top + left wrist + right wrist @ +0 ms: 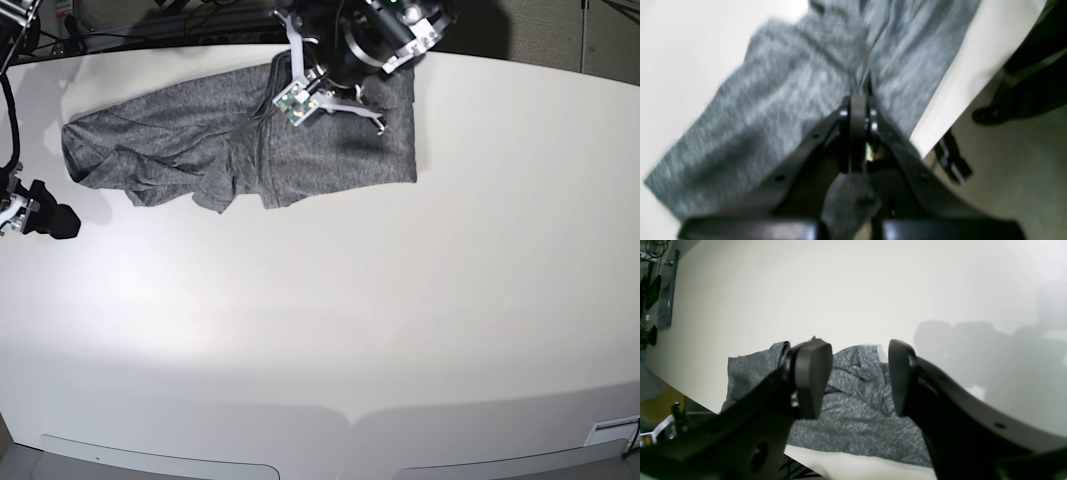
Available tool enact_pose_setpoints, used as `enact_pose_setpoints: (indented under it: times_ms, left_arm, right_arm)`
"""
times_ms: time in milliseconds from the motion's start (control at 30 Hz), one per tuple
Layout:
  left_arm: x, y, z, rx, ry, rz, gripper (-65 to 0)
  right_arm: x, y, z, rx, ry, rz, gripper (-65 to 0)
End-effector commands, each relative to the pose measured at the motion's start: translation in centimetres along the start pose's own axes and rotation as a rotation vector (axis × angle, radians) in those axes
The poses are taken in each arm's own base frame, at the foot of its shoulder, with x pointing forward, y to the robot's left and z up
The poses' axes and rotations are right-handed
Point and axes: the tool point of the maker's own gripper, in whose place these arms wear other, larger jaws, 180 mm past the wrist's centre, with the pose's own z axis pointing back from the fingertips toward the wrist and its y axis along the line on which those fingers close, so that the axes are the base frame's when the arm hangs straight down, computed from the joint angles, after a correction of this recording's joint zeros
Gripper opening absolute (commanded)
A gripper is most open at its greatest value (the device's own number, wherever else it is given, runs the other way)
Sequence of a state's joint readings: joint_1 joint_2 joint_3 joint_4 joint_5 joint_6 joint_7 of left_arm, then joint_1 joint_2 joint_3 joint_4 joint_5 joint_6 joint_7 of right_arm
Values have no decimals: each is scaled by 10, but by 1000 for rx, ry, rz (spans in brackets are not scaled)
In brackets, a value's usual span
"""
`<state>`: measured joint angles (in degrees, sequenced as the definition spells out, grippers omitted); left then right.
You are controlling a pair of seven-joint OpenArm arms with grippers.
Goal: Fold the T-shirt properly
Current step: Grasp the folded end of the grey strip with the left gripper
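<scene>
The heather-grey T-shirt [330,150] lies spread along the far part of the white table [400,320], with its bunched sleeves and creases toward the left [130,160]. My left gripper [283,92] is over the shirt's upper middle. In the left wrist view this left gripper [858,100] is shut on a pinched ridge of the T-shirt [780,100], and creases run away from the fingertips. My right gripper [55,222] hovers off the shirt's left end, apart from it. Seen from the right wrist, the right gripper [857,380] is open and holds nothing, with the T-shirt [857,420] beyond it.
The table's far edge [940,110] runs close to the left gripper, with floor and a dark shoe [990,115] beyond. Cables and equipment [653,290] sit past the table's edge in the right wrist view. Bare white tabletop [350,350] fills the near side.
</scene>
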<state>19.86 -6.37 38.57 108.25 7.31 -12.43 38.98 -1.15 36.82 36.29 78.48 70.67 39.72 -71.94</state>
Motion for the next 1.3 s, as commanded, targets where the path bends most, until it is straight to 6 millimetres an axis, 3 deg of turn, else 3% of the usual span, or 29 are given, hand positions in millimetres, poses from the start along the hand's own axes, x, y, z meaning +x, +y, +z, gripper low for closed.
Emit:
enact_pose_setpoints:
  times_ms: [0, 433, 633, 833, 933, 1100, 1167, 1267]
  left_arm:
    - [9, 2, 2, 11, -24, 7, -650]
    - [-12, -3, 2, -17, 93, -3, -650]
    - [-6, -56, 8, -279, 64, -49, -650]
    - [0, -83, 15, -417, 27, -155, -650]
    - [9, -64, 9, -344, 17, -181, -650]
    - [34, 29, -1, 120, -39, 15, -650]
    - [31, 50, 2, 204, -33, 81, -650]
    - [12, 64, 6, 235, 31, 87, -650]
  right_arm:
    - [19, 2, 9, 0, -43, 39, -336]
    - [19, 2, 9, 0, -43, 40, -336]
    - [23, 3, 10, 2, -48, 45, -336]
    - [29, 0, 17, -16, -46, 65, -336]
    - [32, -2, 20, -26, -42, 74, -336]
    - [23, -2, 18, -22, -7, 68, -336]
    - [22, -2, 18, -23, -1, 66, -336]
    - [22, -2, 18, -22, -2, 67, -336]
